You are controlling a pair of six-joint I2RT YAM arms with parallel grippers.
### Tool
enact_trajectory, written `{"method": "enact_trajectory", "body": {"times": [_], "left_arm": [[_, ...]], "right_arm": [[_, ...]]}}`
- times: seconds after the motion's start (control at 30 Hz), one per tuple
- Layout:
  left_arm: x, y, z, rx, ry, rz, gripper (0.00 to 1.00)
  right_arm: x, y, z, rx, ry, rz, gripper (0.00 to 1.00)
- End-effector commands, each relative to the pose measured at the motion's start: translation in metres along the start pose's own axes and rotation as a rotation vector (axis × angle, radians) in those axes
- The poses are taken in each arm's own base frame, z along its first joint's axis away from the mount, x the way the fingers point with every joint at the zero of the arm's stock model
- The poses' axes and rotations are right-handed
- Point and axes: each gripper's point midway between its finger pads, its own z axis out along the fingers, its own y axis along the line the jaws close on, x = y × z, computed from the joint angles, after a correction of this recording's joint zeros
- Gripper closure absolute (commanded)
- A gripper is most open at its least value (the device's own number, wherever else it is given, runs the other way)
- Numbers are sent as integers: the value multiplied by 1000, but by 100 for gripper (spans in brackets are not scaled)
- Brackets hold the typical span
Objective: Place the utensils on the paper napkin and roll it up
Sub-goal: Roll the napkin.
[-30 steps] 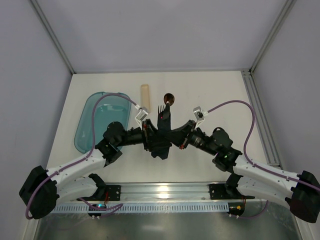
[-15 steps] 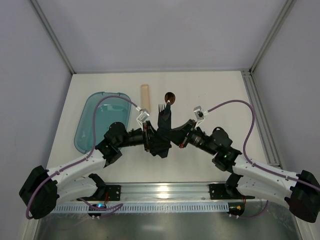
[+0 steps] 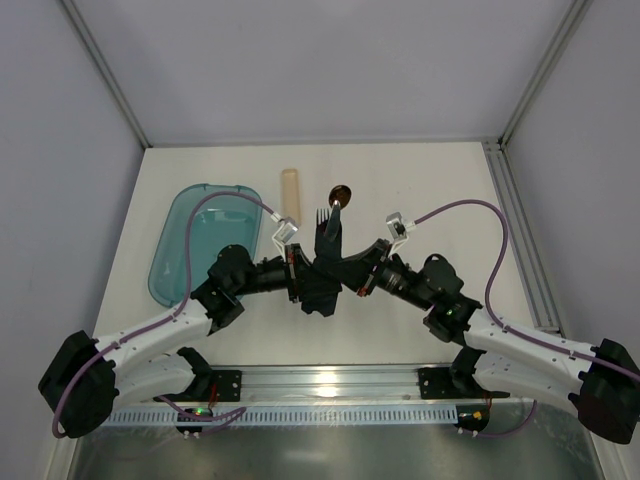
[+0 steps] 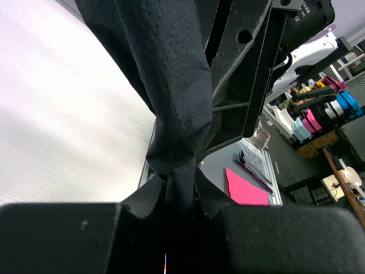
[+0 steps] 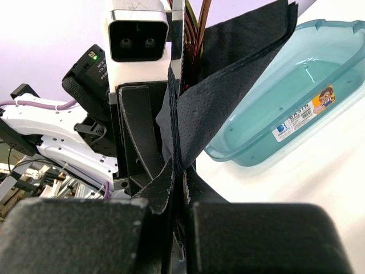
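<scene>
Just right of the teal tub point(image 3: 178, 250), the left pincer point(image 4: 181, 197) and the right pincer point(image 5: 179, 171) each clamp the paper napkin point(image 3: 325, 262), with the utensils point(image 3: 323, 217) poking out beyond. Unequal pulling could tear the thin paper or let the cutlery slide out.

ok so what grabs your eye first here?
The left end effector and right end effector meet in the middle, pinching one dark paper napkin from opposite sides. A copper fork and spoon poke out of its far end. A translucent teal tub sits off to the left.
</scene>
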Motion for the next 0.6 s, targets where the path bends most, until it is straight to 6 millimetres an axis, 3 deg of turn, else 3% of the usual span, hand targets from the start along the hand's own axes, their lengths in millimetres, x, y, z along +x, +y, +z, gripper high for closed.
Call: {"method": "enact_trajectory", "body": {"times": [0.0,0.1,0.2,0.3,0.4,0.57], "left_arm": [[-7,-6,0,26,-33,37,88],[-7,-5,0,23,-31,31,98],[-6,-4,1,22,-28,24,100],[-9,-3,1,10,-37,22,100],[-10,-1,-1,-16,-44,18,100],[-19,6,-3,-86,-68,35,100]], "right_arm": [[-32,23,1,-80,-126,-25,96],[-32,24,1,-84,-128,-24,96],[-34,25,0,-86,-133,-28,96],[-34,22,0,-69,-130,-25,85],[-34,17,-3,-40,-128,-24,81],[-39,8,-19,41,-142,-28,59]]}}
